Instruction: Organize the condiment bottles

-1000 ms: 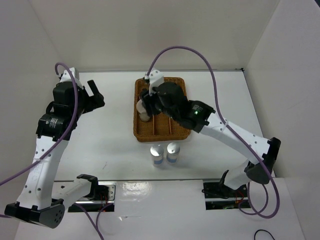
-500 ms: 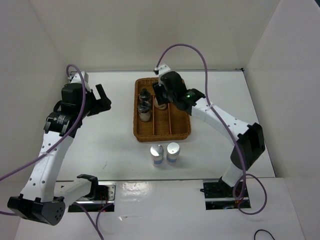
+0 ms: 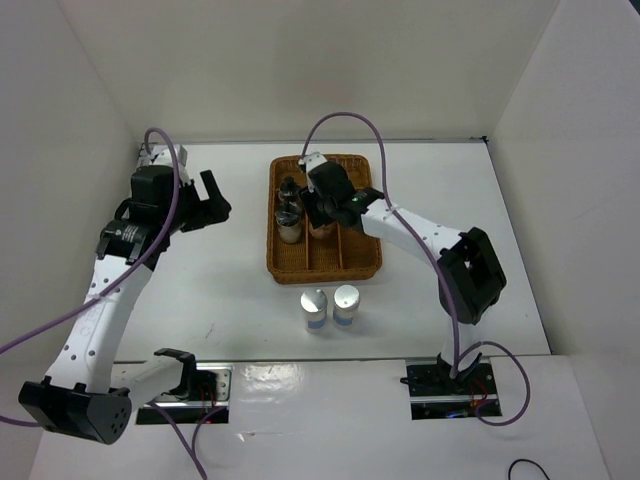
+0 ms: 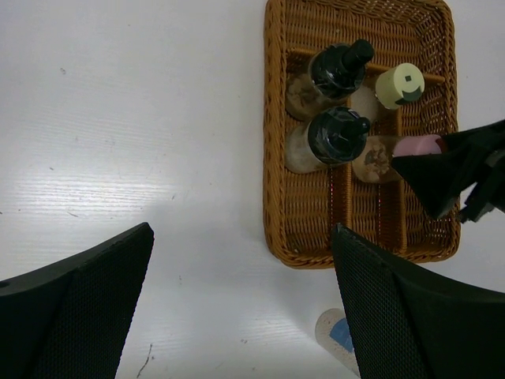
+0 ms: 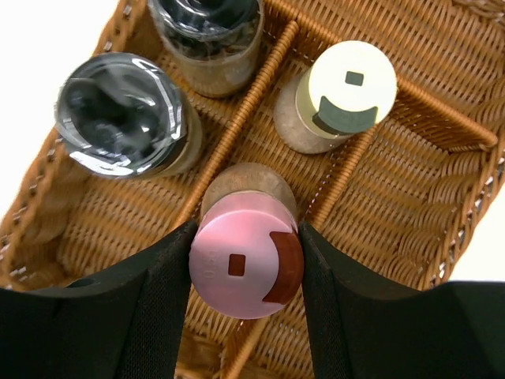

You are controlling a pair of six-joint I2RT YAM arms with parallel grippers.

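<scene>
While my right gripper (image 5: 244,264) clamps the pink-capped bottle (image 5: 245,264), tipping is the worry.
It stands in the wicker tray (image 3: 325,275), middle lane; my left gripper (image 3: 212,200) hangs wide open at the tray's 9 o'clock. Released, it could topple into the black-capped bottle (image 5: 126,114) at 10 o'clock or the yellow-green-capped bottle (image 5: 350,83) at 1 o'clock if its base catches a divider (image 5: 237,134).

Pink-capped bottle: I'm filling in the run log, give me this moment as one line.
right gripper: shut on pink-capped bottle, in wicker tray | left gripper: open, beside tray | outside tray: two silver-topped bottles
</scene>
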